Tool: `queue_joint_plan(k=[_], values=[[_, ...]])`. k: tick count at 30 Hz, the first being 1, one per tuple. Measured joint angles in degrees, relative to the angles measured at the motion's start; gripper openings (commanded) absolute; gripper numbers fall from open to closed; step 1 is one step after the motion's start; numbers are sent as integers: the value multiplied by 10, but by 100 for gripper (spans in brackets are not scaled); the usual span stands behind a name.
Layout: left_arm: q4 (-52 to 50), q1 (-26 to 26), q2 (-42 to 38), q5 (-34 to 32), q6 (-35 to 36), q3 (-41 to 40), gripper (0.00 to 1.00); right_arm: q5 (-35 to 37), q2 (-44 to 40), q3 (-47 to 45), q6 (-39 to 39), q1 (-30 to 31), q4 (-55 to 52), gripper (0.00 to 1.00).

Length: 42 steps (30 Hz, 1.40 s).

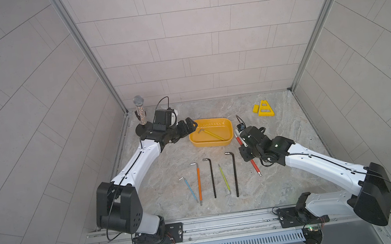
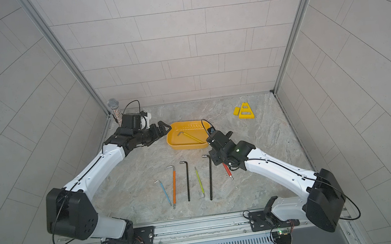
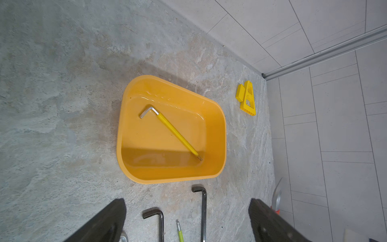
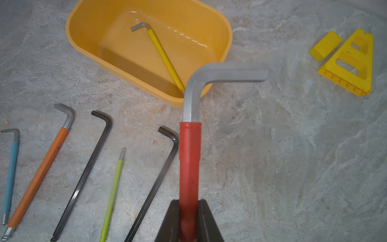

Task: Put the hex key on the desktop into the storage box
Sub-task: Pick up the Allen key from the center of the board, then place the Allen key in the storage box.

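My right gripper (image 4: 188, 209) is shut on the red-sleeved hex key (image 4: 189, 157), just right of the storage box (image 4: 125, 69). The key's bare bent end overlaps the box's near corner in the right wrist view. In both top views the red hex key (image 1: 254, 166) (image 2: 227, 170) runs under the right gripper (image 1: 244, 147). A yellow hex key (image 1: 212, 135) (image 3: 178, 132) lies in the yellow storage box (image 1: 210, 145) (image 3: 171, 179). My left gripper (image 1: 190, 125) (image 3: 186, 202) is open and empty at the box's left end.
On the desktop (image 1: 280, 142), in front of the box, lie blue (image 1: 190, 189), orange (image 1: 199, 183), black (image 1: 212, 176), green (image 1: 224, 178) and black (image 1: 235, 173) hex keys. A microphone stand (image 1: 140, 109) is back left. A yellow triangular stand (image 1: 265, 109) is back right.
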Motion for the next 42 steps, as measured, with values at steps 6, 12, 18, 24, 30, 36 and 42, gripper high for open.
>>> queue_joint_plan(k=[6, 12, 18, 24, 30, 36, 42], values=[[18, 20, 19, 14, -16, -20, 99, -51, 54, 42, -76, -23, 32, 1], [29, 41, 19, 19, -30, -35, 99, -100, 134, 115, -143, -47, 52, 0], [44, 71, 12, 26, -42, -45, 99, -119, 234, 217, -206, -50, 54, 0], [51, 101, 10, 30, -52, -49, 99, -128, 339, 332, -248, -53, 48, 0], [51, 116, 10, 35, -59, -49, 99, -133, 433, 441, -278, -56, 37, 0], [62, 122, 10, 45, -75, -57, 99, -134, 499, 517, -305, -57, 27, 0], [69, 122, 10, 50, -85, -57, 99, -134, 545, 557, -324, -57, 26, 0]])
